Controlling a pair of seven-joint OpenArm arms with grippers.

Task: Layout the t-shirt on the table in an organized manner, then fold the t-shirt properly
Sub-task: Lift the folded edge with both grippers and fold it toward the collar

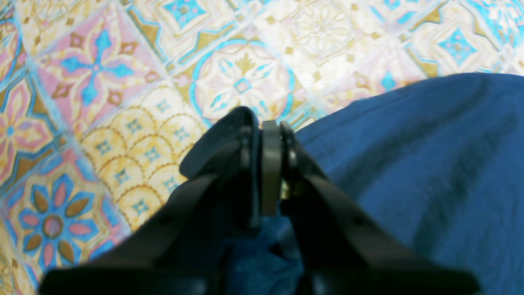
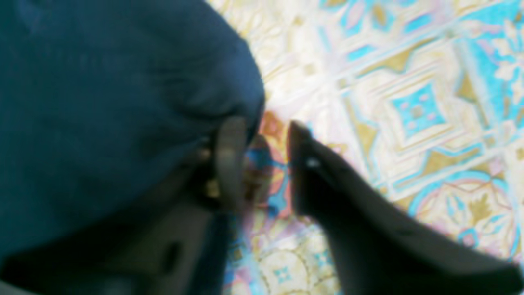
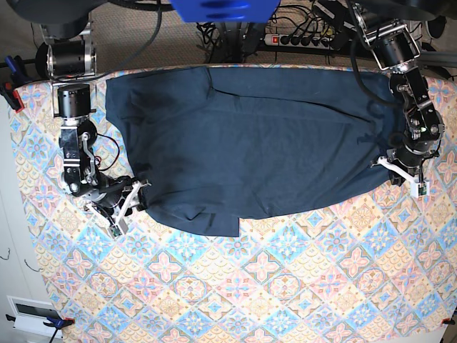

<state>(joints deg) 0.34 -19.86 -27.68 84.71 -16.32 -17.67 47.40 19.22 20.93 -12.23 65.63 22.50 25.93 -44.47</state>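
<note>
From my remote station, the left gripper (image 1: 271,127) sits pinched together at the t-shirt's (image 3: 257,146) edge; its wrist view shows blue cloth bunched beneath the black fingers, but I cannot tell whether fabric is truly caught between the tips. The right gripper (image 2: 262,127) stands with its jaws apart, patterned cloth showing through the gap, one finger (image 2: 230,155) against the shirt's rounded edge and nothing held.

The dark navy t-shirt lies spread across the far half of the table (image 3: 285,286), reaching almost to the far edge, with a few creases and one small corner jutting toward the near side. In the base view the right gripper (image 3: 133,196) sits at the shirt's left corner and the left gripper (image 3: 389,163) at its right edge. The table's covering is pastel diamond tiles in blue, pink and cream. Beside the table's near left corner, cables (image 3: 300,18) and a power strip (image 3: 289,39) lie on the floor. No writing is legible.
</note>
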